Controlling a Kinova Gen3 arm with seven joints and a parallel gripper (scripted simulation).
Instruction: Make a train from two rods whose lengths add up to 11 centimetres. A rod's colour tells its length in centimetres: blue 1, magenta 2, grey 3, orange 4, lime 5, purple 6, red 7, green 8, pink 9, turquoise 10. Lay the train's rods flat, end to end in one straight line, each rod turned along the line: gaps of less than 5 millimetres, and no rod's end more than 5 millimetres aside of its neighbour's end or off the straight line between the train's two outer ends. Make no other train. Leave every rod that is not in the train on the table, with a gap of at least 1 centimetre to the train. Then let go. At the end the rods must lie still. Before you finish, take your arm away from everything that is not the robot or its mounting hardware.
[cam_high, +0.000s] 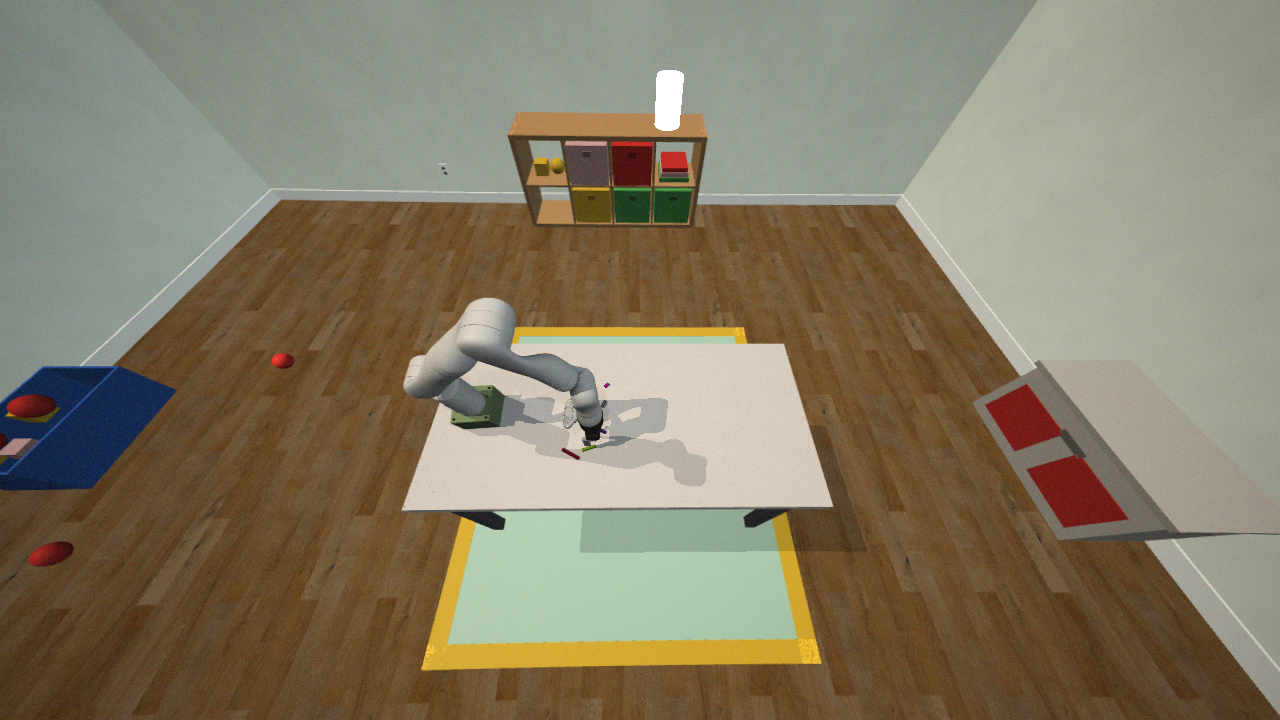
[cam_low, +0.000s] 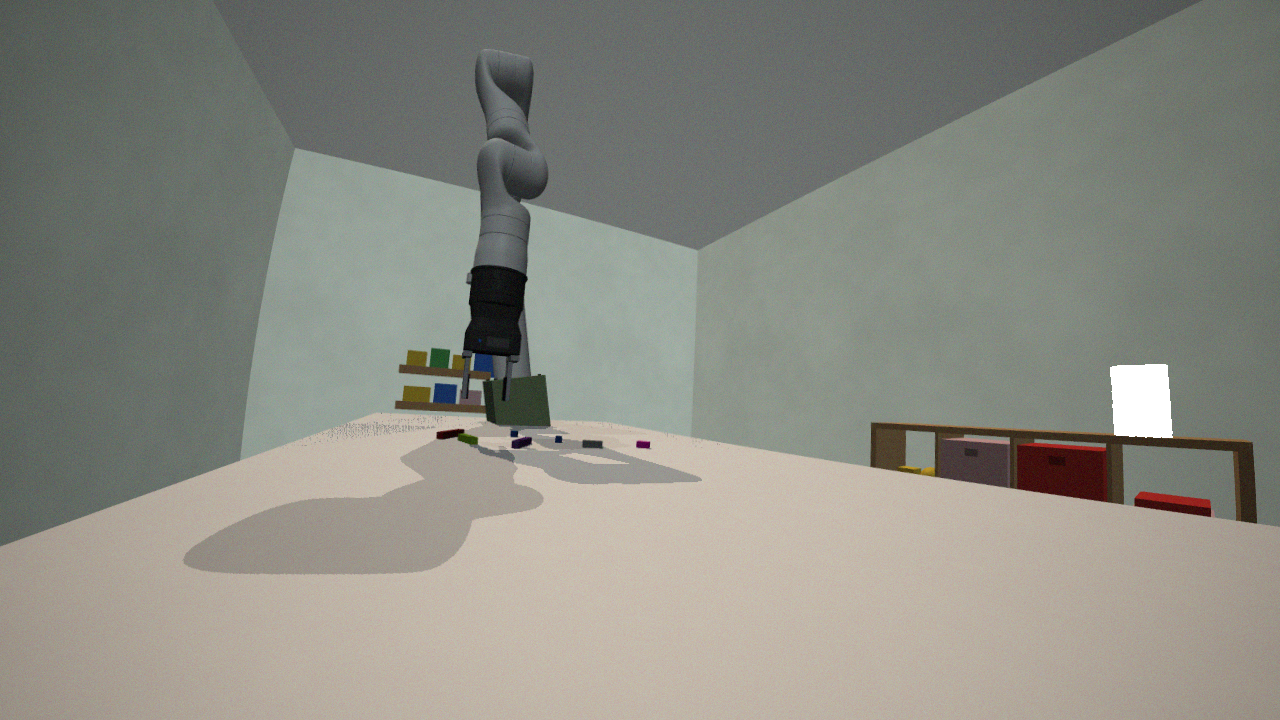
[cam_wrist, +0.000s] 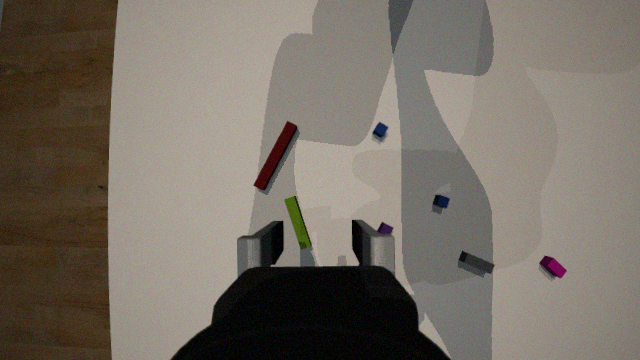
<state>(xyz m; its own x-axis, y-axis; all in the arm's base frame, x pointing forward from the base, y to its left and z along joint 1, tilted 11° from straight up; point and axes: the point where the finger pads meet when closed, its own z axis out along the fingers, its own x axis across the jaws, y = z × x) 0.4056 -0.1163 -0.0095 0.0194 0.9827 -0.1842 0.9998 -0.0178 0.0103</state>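
Note:
My gripper (cam_low: 486, 397) (cam_wrist: 317, 235) is open and empty, above the table. In the wrist view the lime rod (cam_wrist: 298, 222) (cam_low: 467, 438) (cam_high: 588, 448) lies lower, near the left finger. The purple rod (cam_wrist: 385, 228) (cam_low: 521, 442) is mostly hidden behind the right finger in the wrist view. The red rod (cam_wrist: 276, 156) (cam_low: 450, 434) (cam_high: 570, 453) lies slanted beyond the lime rod, apart from it. The rods lie flat and separate; none are end to end in the visible parts.
Two blue rods (cam_wrist: 380, 130) (cam_wrist: 441, 201) lie right of the red rod in the wrist view. A grey rod (cam_wrist: 476, 263) (cam_low: 592, 444) and a magenta rod (cam_wrist: 553, 267) (cam_low: 642, 444) (cam_high: 606, 385) lie farther right. The table edge is left in the wrist view.

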